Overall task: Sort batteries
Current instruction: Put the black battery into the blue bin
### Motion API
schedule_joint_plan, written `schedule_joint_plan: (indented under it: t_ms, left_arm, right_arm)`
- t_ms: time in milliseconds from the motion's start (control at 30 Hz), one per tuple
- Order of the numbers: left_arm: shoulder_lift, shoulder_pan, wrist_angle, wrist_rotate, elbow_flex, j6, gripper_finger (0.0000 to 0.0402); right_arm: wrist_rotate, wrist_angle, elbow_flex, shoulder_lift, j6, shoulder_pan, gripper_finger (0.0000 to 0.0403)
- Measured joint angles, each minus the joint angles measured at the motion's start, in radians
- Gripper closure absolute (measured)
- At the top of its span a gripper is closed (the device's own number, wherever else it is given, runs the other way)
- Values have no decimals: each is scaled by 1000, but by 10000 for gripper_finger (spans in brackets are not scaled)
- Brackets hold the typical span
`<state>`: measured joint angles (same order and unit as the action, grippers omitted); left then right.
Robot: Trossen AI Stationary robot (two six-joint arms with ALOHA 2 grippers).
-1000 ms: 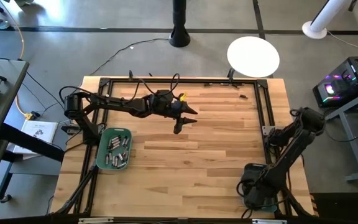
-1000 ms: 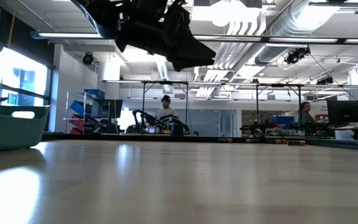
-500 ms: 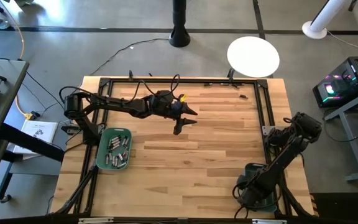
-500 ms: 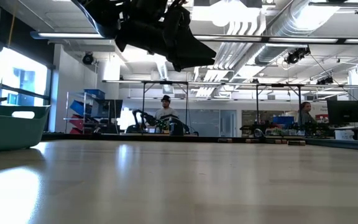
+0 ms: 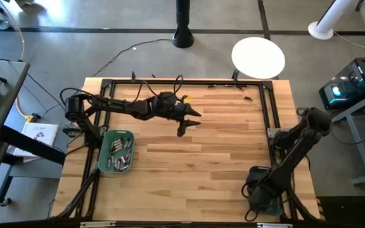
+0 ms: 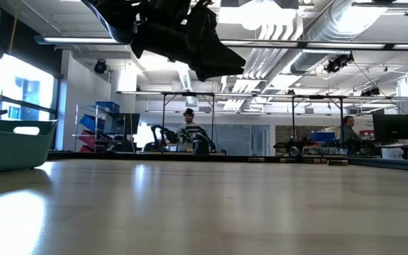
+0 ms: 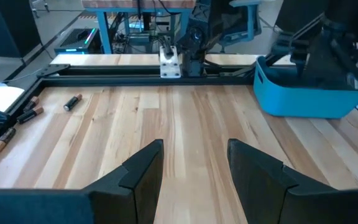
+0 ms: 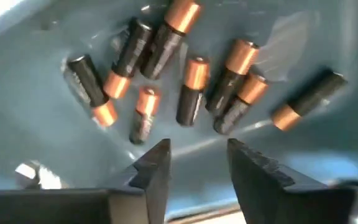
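Since the earlier frame, only the right hand [image 8: 196,163] has opened, hovering empty over copper-topped batteries [image 8: 190,91] in its bin [image 8: 23,124]. Left hand [image 7: 191,165] waits open above the bench [image 7: 185,118]. Batteries look rigid, smooth, roll-prone; grip mid-barrel.

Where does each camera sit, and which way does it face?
High: overhead, facing down on the table; both arms.
Low: table height, facing the room; an arm overhead.
Left wrist: above the table, facing across it; open left pincer.
Right wrist: over the right-hand teal bin, facing copper-tipped batteries; open right pincer.
Shared: left wrist and high views show that bin.
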<state>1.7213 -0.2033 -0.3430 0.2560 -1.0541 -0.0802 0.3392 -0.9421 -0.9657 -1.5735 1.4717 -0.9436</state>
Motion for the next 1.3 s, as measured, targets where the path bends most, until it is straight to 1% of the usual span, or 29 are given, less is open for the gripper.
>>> schedule_joint_plan:
  t_ms: [100,267,300,367,433,533,633,700,733,800,900,967,1000,1067,1200,1300]
  left_arm:
    - [-17,-1,0,-3,0,11,232]
    - [-78,-7,10,-7,0,52,232]
    - [-95,-7,20,-8,0,58,232]
    - [-131,-8,45,-9,0,60,232]
    - [-161,-7,73,-28,0,65,232]
    - [-192,-7,135,-110,0,69,232]
    - [-209,-8,195,-192,0,69,232]
    - [-209,-8,229,-232,0,60,232]
    - [-207,-8,241,-250,0,50,232]
    - [-199,-8,246,-286,0,44,232]
    - [-188,-16,251,-318,0,41,232]
    - [-182,-27,249,-321,0,33,232]
    - [-180,-34,249,-321,0,32,232]
    - [-173,-47,250,-321,0,31,232]
    - [-162,-67,254,-324,0,-3,232]
    - [-164,-77,254,-324,0,-23,232]
  right_arm:
    - [-15,-43,0,85,13,1,242]
    - [-27,-123,0,259,64,28,242]
    - [-47,-127,0,298,73,36,242]
    - [-120,-135,0,369,72,54,242]
    - [-266,-144,-1,434,19,73,242]
    - [-530,-146,-1,515,-112,122,242]
    - [-783,-146,-2,578,-242,201,242]
    - [-906,-142,-2,599,-334,283,242]
    - [-927,-129,-2,602,-406,340,242]
    - [-926,-63,-2,600,-596,471,243]
    - [-909,84,-2,588,-879,667,243]
    - [-898,149,-2,575,-1008,808,242]
    - [-875,161,-2,569,-1053,885,242]
    - [-798,147,-2,553,-1124,1057,242]
    - [-574,88,-2,483,-1238,1390,241]
    - [-455,78,-2,378,-1320,1580,239]
